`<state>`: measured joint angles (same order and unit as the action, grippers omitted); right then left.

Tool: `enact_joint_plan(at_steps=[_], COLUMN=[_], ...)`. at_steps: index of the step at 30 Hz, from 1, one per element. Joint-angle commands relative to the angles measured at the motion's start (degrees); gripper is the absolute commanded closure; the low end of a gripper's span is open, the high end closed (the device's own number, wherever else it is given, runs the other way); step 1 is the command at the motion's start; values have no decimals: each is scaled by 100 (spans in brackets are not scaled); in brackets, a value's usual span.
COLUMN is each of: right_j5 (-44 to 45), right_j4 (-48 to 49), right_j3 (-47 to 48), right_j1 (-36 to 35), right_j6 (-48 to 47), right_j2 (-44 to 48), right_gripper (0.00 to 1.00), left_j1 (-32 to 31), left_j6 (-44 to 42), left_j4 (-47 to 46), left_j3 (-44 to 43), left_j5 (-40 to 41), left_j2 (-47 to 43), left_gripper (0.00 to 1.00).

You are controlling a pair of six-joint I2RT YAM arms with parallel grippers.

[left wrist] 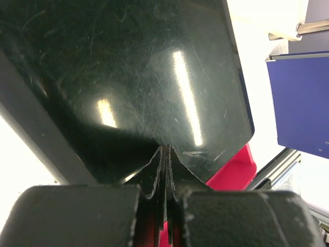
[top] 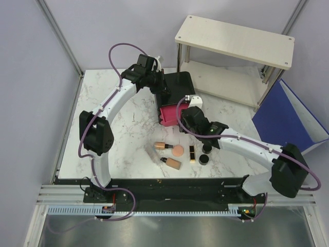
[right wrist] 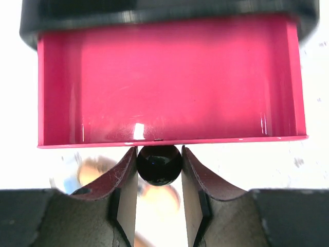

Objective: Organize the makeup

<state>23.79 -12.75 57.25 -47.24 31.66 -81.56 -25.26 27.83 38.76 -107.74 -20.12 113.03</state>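
The makeup lies on the marble table in front of the box: two tan bottles with black caps [top: 163,146] [top: 172,163], a peach disc [top: 177,151], a black-gold lipstick [top: 192,153], two black jars [top: 207,148] [top: 204,160] and a faint clear tube [top: 150,153]. My right gripper [top: 181,122] is shut on the black round knob [right wrist: 159,163] of the pink drawer [right wrist: 169,82], which stands pulled out and holds nothing. My left gripper [top: 163,88] is shut, its fingertips [left wrist: 163,154] resting against the glossy top of the black box [left wrist: 128,67].
A pale two-tier shelf [top: 236,43] stands at the back right. A blue folder [top: 290,118] leans at the right, also seen in the left wrist view [left wrist: 303,98]. Grey walls close in the left and back.
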Motion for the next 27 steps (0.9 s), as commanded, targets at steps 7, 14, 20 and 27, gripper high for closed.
enact_joint_plan(at_steps=[7, 14, 20, 27], right_j5=[-208, -401, -288, -349], right_j4=[-825, -825, -746, -606], right_j3=[-1172, -1129, -1067, -663], right_j1=[-57, -241, -285, -285], right_j6=[297, 270, 209, 68], right_j2=[1309, 1177, 1072, 677], right_gripper=[100, 100, 97, 94], left_j1=[-23, -23, -32, -23], left_j6=[-41, -50, -68, -94], left_j4=[676, 676, 676, 676], left_j3=[280, 289, 350, 438], left_j5=[254, 280, 263, 245], left_j2=[465, 456, 439, 421], left_gripper=[98, 98, 98, 98])
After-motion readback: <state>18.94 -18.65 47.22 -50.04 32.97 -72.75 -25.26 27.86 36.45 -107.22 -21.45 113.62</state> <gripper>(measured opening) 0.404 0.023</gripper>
